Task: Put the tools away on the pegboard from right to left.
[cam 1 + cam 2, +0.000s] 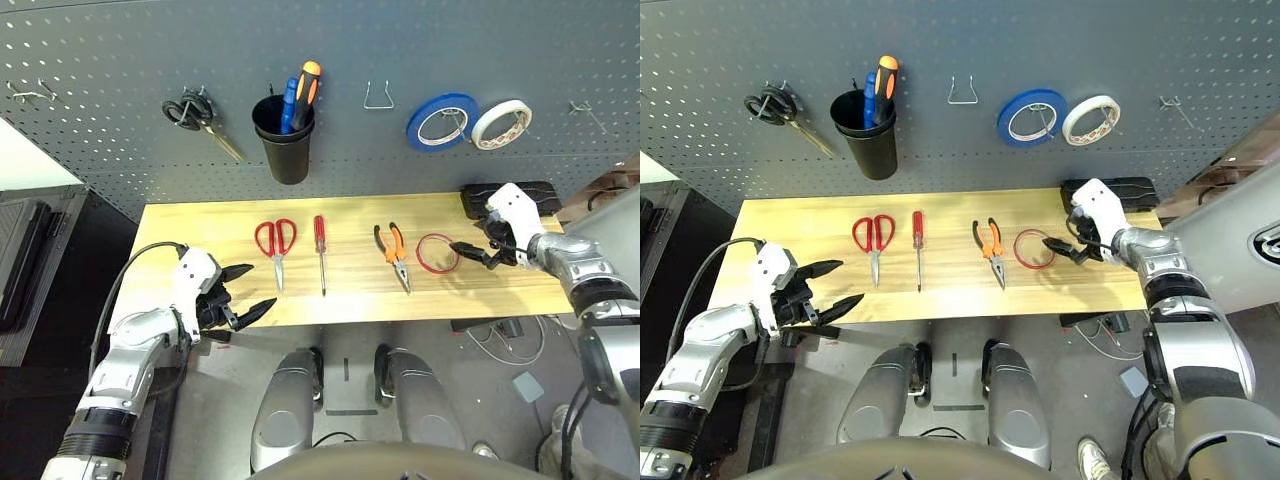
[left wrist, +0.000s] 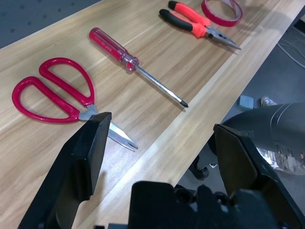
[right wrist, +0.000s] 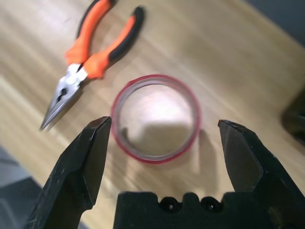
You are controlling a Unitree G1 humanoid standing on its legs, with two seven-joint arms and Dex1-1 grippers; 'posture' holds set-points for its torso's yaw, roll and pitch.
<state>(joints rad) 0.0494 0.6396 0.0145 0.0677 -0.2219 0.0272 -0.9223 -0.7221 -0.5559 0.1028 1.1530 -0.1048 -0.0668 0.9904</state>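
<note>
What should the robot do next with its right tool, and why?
Probably ease the right tool down around the red tape ring and close on it. The ring is the rightmost item in the row of tools, the open fingers already frame it in the wrist view, and it lies free beside the pliers.

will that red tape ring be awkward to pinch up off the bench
Probably a bit. The red tape ring is thin-walled, so it may flex under a squeeze. It looks light and lies flat, so the open right gripper could nudge it sliding across the smooth wooden bench.
</note>
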